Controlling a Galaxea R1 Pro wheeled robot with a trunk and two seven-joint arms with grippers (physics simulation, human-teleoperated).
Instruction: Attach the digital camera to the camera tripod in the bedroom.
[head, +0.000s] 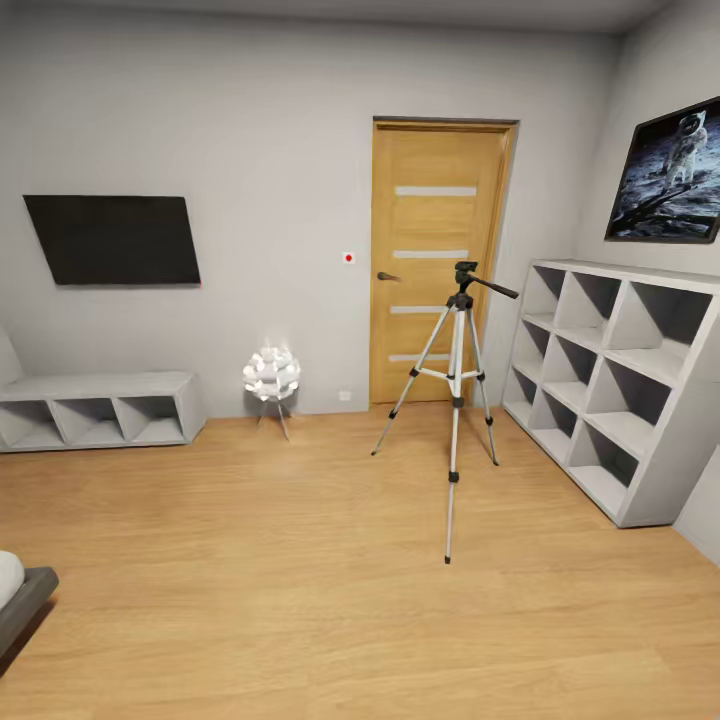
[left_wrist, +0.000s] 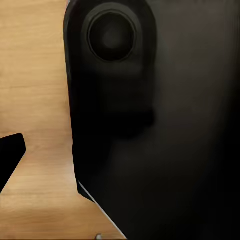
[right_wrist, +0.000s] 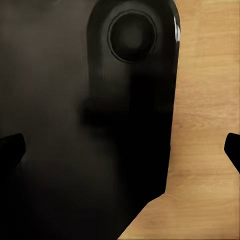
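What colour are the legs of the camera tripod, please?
Silver, with black joints and feet; the camera tripod shows best in the head view.

In the head view we see the astronaut poster (head: 668, 172) and the white cube shelves (head: 612, 380) cut by the picture's edge, as are the low grey shelf (head: 95, 410) and a bed corner (head: 22, 592). In both wrist views a dark, blurred robot body (left_wrist: 165, 130) hides most of the plank floor (right_wrist: 205, 125); we cannot tell either end effector's opening.

Camera tripod (head: 456, 385) before door (head: 436, 260), left of shelves (head: 610, 380).
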